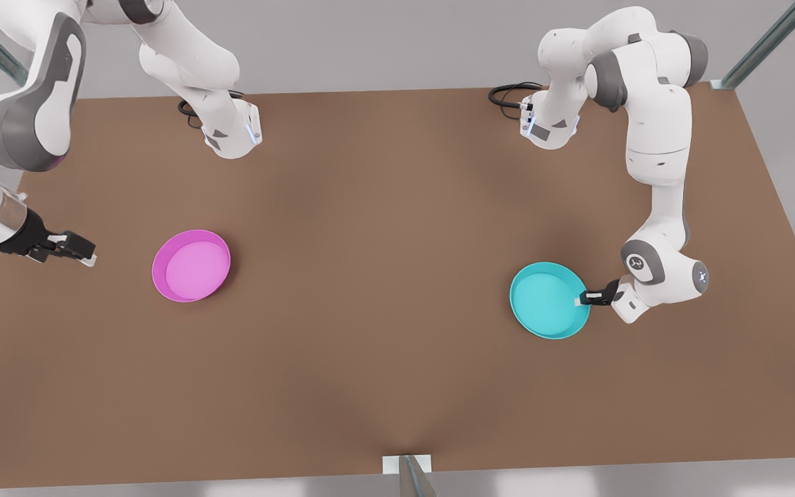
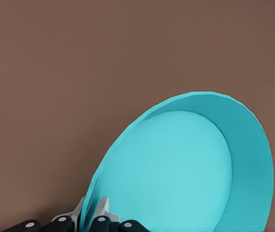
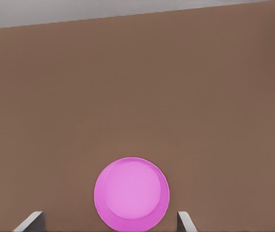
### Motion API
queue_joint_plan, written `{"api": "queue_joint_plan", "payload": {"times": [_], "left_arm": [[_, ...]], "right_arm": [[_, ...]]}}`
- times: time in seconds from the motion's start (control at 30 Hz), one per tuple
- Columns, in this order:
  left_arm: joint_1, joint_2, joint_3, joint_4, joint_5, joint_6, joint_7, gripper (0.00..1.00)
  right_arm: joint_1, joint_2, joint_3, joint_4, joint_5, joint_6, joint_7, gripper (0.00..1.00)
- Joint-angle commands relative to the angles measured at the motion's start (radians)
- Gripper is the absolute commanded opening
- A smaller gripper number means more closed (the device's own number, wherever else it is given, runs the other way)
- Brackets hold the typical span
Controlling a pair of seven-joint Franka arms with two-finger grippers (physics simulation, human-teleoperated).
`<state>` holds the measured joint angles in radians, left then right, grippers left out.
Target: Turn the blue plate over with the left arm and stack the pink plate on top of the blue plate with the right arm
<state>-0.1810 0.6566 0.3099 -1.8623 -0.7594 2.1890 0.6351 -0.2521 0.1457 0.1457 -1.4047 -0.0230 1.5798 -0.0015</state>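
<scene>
The blue plate [image 1: 548, 298] lies hollow side up on the brown table at the front view's right. My left gripper [image 1: 585, 298] reaches in from the right and is shut on the plate's rim. In the left wrist view the turquoise rim [image 2: 93, 203] runs between the two fingers [image 2: 102, 207]. The pink plate [image 1: 191, 265] rests hollow side up at the front view's left. My right gripper [image 1: 87, 257] hovers to the left of it, apart from it and open. The right wrist view has the pink plate [image 3: 131, 193] ahead, between the spread fingertips [image 3: 32, 220].
Both arm bases [image 1: 232, 131] [image 1: 549, 124] stand at the table's far edge with black cables beside them. A metal post [image 1: 408, 473] rises at the middle of the near edge. Bare brown tabletop [image 1: 370, 276] stretches between the two plates.
</scene>
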Motion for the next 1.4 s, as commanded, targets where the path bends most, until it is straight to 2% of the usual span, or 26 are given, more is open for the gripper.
{"api": "queue_joint_plan", "payload": {"times": [0.0, 0.3, 0.67, 0.97, 1.17, 1.37], "left_arm": [[0.0, 0.0, 0.0, 0.0, 0.0, 0.0, 0.0, 0.26], [0.0, 0.001, 0.0, 0.005, 0.0, -0.006, -0.014, 0.21], [-0.008, -0.048, 0.005, 0.018, 0.014, -0.048, -0.057, 0.21], [-0.009, -0.147, 0.006, 0.091, 0.175, -0.207, -0.181, 0.21], [-0.021, -0.176, 0.006, 0.094, 0.221, -0.221, -0.222, 0.21], [-0.092, -0.178, 0.006, 0.13, 0.408, -0.221, -0.314, 0.21]], "right_arm": [[-0.003, 0.0, 0.0, 0.001, 0.0, 0.0, 0.0, 1.0], [-0.004, 0.005, 0.0, 0.003, 0.0, 0.026, 0.0, 1.0], [-0.01, 0.006, 0.0, 0.001, 0.002, 0.042, 0.002, 1.0], [-0.006, 0.008, 0.0, 0.0, 0.002, 0.043, 0.002, 1.0], [-0.004, 0.006, 0.0, -0.002, 0.002, 0.043, 0.002, 1.0], [-0.003, 0.012, 0.0, -0.002, 0.002, 0.051, 0.002, 1.0]]}}
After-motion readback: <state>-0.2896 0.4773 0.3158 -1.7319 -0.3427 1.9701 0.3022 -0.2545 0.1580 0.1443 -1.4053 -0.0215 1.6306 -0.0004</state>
